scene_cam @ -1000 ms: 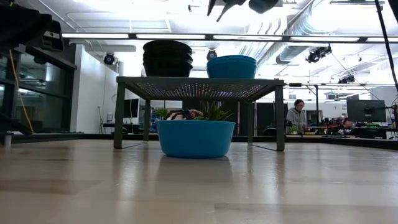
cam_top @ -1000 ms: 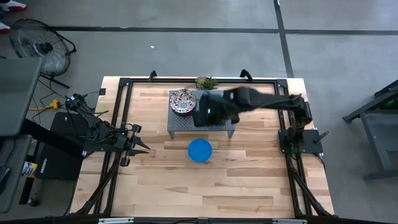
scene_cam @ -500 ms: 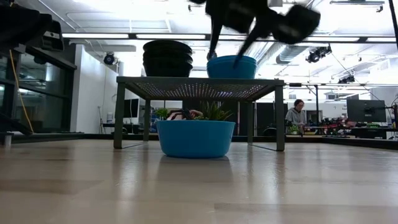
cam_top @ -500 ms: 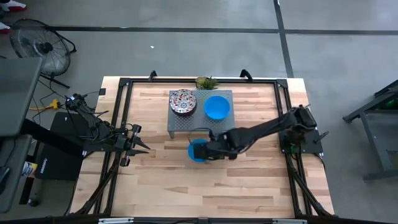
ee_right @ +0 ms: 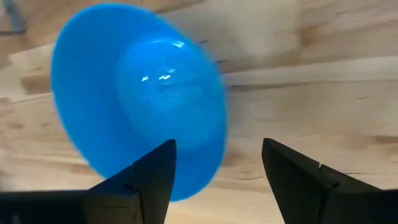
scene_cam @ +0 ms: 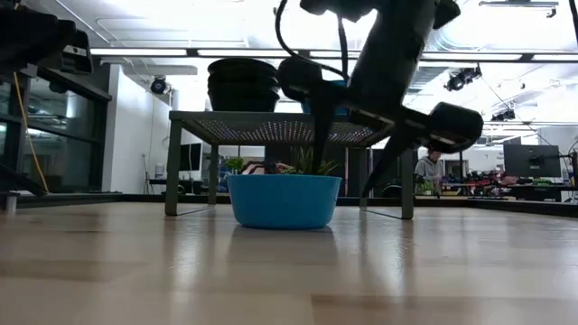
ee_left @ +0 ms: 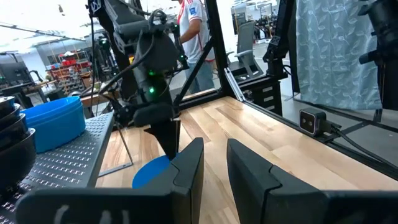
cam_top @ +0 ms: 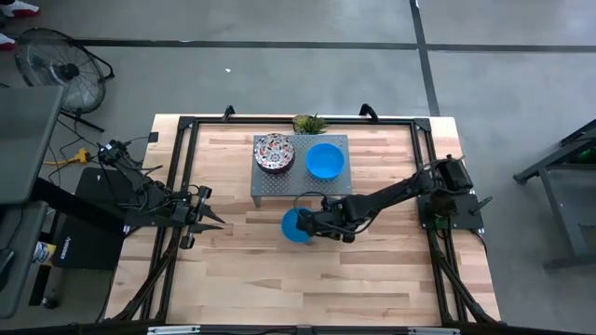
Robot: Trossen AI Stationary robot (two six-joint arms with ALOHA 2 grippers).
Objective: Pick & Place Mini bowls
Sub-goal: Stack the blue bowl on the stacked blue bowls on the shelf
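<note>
A blue mini bowl (cam_top: 292, 226) (ee_right: 137, 93) stands on its base on the wooden table (cam_top: 372, 279), just in front of a grey perforated stand (cam_top: 307, 184). On the stand sit a stack of patterned mini bowls (cam_top: 274, 152) and a stack of blue ones (cam_top: 325, 159). My right gripper (cam_top: 311, 224) (ee_right: 217, 165) hangs open, slanting down over the table bowl's right rim, one finger above its hollow and one outside. My left gripper (cam_top: 212, 221) (ee_left: 215, 168) waits at the table's left edge, level, slightly open, with nothing between its fingers.
A small green plant (cam_top: 307, 123) stands behind the stand at the far edge. Black frame rails (cam_top: 177, 186) run along the table's sides. Bare wood lies toward the near edge. A person (scene_cam: 432, 167) sits far off in the room.
My right gripper has come down from above the stand toward the table's near side, rolling as it went, and now hangs low over the blue bowl on the table. Its fingers have spread apart. The bowls have stayed where they were.
</note>
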